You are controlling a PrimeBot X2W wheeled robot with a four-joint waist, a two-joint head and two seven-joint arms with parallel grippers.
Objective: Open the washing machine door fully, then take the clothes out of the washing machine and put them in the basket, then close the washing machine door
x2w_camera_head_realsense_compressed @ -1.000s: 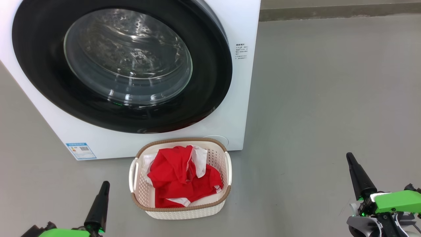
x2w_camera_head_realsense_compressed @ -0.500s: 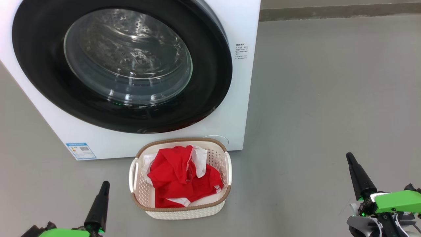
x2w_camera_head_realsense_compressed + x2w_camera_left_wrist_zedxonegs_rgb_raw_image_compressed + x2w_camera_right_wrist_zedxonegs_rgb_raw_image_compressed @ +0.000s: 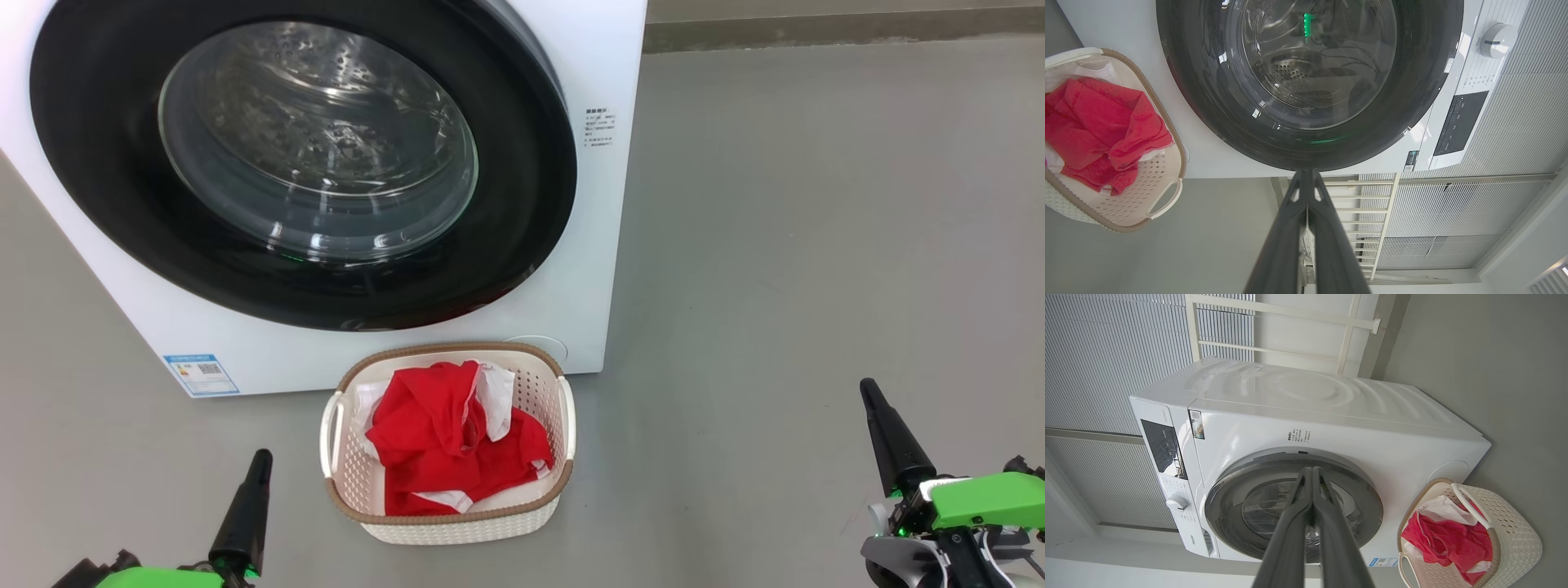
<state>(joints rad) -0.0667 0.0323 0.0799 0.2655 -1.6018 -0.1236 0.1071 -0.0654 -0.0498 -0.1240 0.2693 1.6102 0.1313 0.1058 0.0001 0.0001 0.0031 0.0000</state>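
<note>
The washing machine (image 3: pixel 588 269) stands on the floor with its door (image 3: pixel 522 204) shut flat against the front; the steel drum shows through the glass. Directly in front sits the basket (image 3: pixel 457 527), with the red clothes (image 3: pixel 441 441) heaped inside it. My left gripper (image 3: pixel 260 457) is low at the left of the basket, shut and holding nothing. Well off to the right of the basket, my right gripper (image 3: pixel 867 388) is shut and holds nothing too. The left wrist view shows the door (image 3: pixel 1412 102), the basket (image 3: pixel 1163 200) and the clothes (image 3: pixel 1098 130). In the right wrist view are the machine (image 3: pixel 1331 412), the basket (image 3: pixel 1515 543) and the clothes (image 3: pixel 1445 543).
Grey floor (image 3: pixel 816 245) spreads wide to the right of the machine. A white railing (image 3: pixel 1274 318) and ribbed wall panels stand behind the machine. Its control panel (image 3: pixel 1457 122) and dial (image 3: pixel 1494 41) are on the front.
</note>
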